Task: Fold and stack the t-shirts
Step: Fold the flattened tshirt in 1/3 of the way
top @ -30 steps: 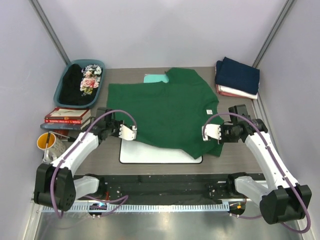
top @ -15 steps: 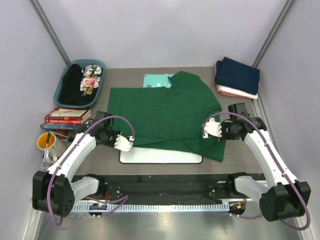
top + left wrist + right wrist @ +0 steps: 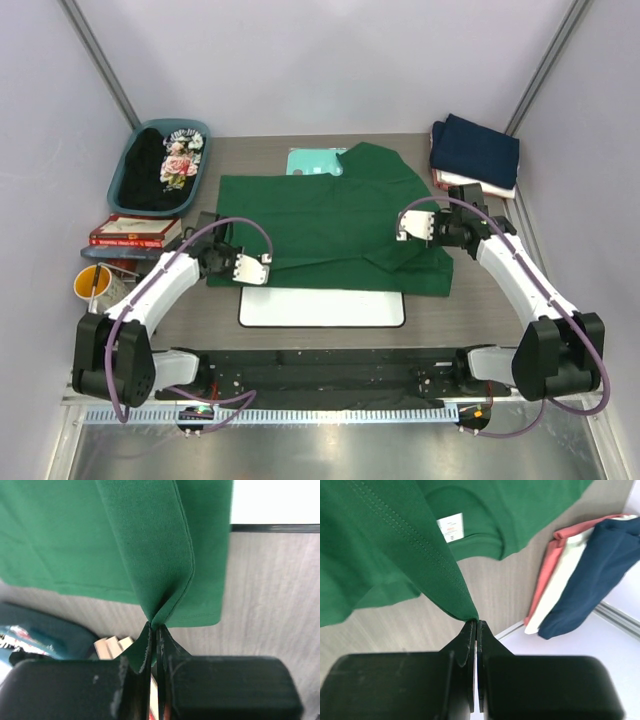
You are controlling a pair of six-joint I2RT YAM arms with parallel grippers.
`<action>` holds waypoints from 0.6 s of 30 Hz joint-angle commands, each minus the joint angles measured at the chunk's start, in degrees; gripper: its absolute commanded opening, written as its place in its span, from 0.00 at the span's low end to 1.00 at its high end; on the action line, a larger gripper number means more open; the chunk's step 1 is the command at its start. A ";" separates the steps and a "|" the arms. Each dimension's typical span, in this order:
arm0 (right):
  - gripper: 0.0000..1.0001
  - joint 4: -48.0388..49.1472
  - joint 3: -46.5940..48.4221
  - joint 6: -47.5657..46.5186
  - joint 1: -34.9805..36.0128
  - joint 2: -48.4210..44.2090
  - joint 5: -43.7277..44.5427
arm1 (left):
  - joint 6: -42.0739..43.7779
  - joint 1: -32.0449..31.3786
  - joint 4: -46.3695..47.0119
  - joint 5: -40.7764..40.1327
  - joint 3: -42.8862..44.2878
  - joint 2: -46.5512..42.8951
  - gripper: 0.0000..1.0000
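Observation:
The dark green t-shirt (image 3: 330,220) lies spread across the middle of the table, its near part doubled over. My left gripper (image 3: 252,270) is shut on its near left edge, and the cloth bunches between the jaws (image 3: 154,628). My right gripper (image 3: 410,228) is shut on a fold at the shirt's right side (image 3: 476,622), lifted a little above the table. The green shirt's neck label (image 3: 451,528) shows in the right wrist view. Folded navy, white and reddish t-shirts (image 3: 475,155) are stacked at the back right. A black floral t-shirt (image 3: 160,165) lies in the teal basket.
A whiteboard (image 3: 322,307) lies under the shirt's near edge. A teal board (image 3: 310,160) peeks out behind the shirt. The teal basket (image 3: 200,135) stands at the back left. Books (image 3: 135,232) and a yellow cup (image 3: 92,283) sit at the left edge.
My right gripper has carried the shirt's near edge away from me. It moved back, and more of the whiteboard is uncovered.

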 commanded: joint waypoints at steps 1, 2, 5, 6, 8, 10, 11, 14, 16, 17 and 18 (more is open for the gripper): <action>0.01 6.98 3.75 1.38 -0.04 1.81 1.57 | -2.08 0.69 4.52 -3.99 3.04 1.64 0.00; 0.01 7.77 3.75 1.47 -0.04 2.51 1.57 | -2.17 0.78 5.31 -4.26 3.04 2.08 0.00; 0.01 10.05 3.57 1.82 -0.04 3.22 1.57 | -2.26 1.65 7.42 -4.70 3.65 3.75 0.00; 0.01 10.93 3.22 2.00 0.05 3.31 1.57 | -2.43 1.83 7.51 -4.79 4.26 4.80 0.00; 0.01 12.34 3.13 2.35 0.05 3.57 1.75 | -2.61 1.92 7.60 -5.05 4.97 5.68 0.00; 0.01 12.96 3.04 2.70 0.05 4.01 1.84 | -2.70 1.92 7.86 -5.14 5.58 6.73 0.00; 0.01 13.48 3.13 2.79 -0.04 4.28 1.75 | -2.70 1.92 8.13 -5.23 5.67 7.09 0.00; 0.01 14.71 3.04 3.23 0.23 4.80 1.92 | -2.35 1.92 9.09 -5.49 6.03 8.58 0.00; 0.02 15.24 2.96 3.58 0.93 5.07 2.19 | -2.61 1.92 9.71 -5.84 6.46 9.63 0.00; 0.02 15.94 2.78 4.02 1.10 5.07 2.45 | -2.79 1.92 9.89 -5.93 6.55 9.99 0.00; 0.05 16.64 2.52 4.28 1.37 5.16 2.71 | -2.87 1.92 10.15 -6.19 6.90 10.34 0.01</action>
